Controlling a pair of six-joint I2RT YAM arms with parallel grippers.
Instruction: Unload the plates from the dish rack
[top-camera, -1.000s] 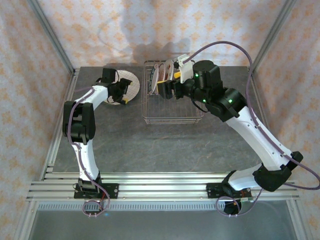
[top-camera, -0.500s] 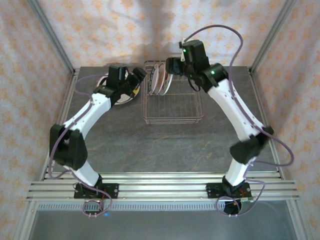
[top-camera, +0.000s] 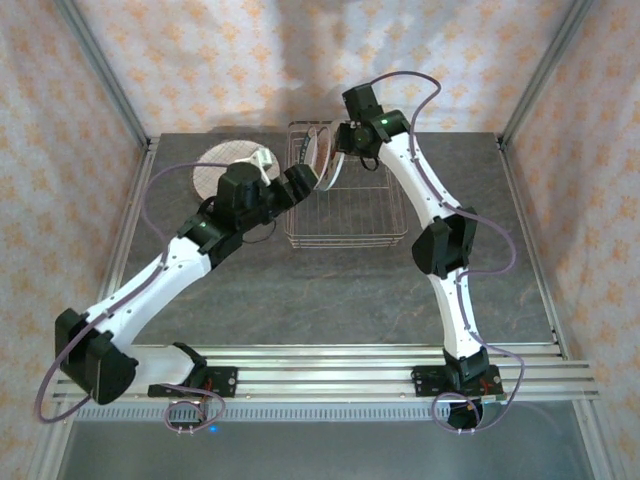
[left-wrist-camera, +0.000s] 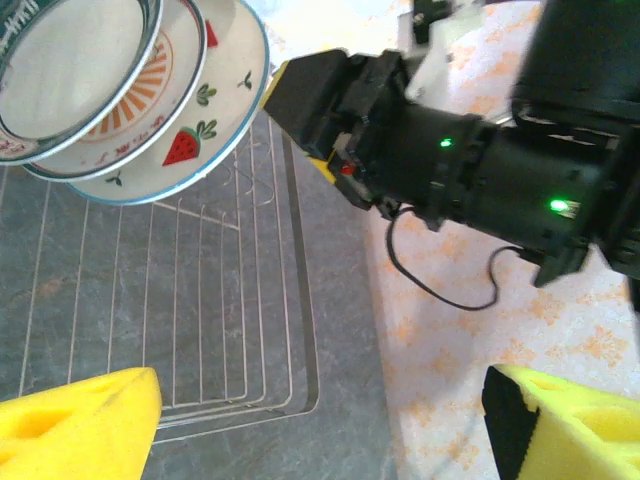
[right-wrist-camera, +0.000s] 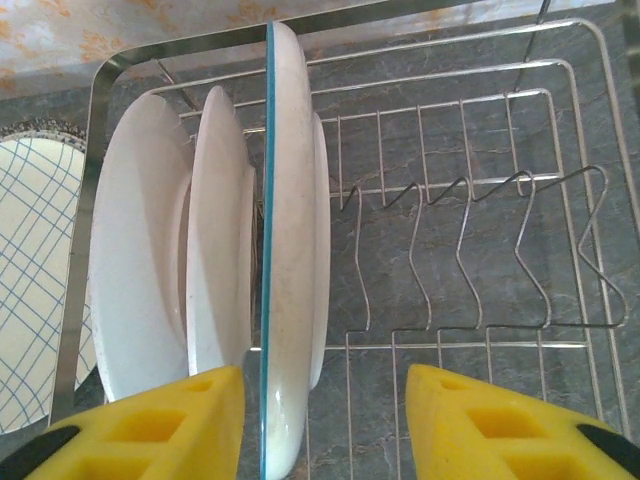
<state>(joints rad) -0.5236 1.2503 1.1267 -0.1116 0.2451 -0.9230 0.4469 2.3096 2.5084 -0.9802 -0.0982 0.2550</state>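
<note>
Yellow pads of our right gripper (right-wrist-camera: 325, 390) straddle the blue-rimmed plate (right-wrist-camera: 290, 200) — jaws apart, one pad clear of it. It stands with two more plates (right-wrist-camera: 150, 250) at the rack's (top-camera: 345, 238) 11 o'clock; our left gripper (left-wrist-camera: 320, 410) gapes wide — empty.

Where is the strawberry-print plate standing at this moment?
In the top external view the strawberry-print plate stands in the dish rack's far left corner, rightmost of three standing there, between the right end effector's fingers.
</note>
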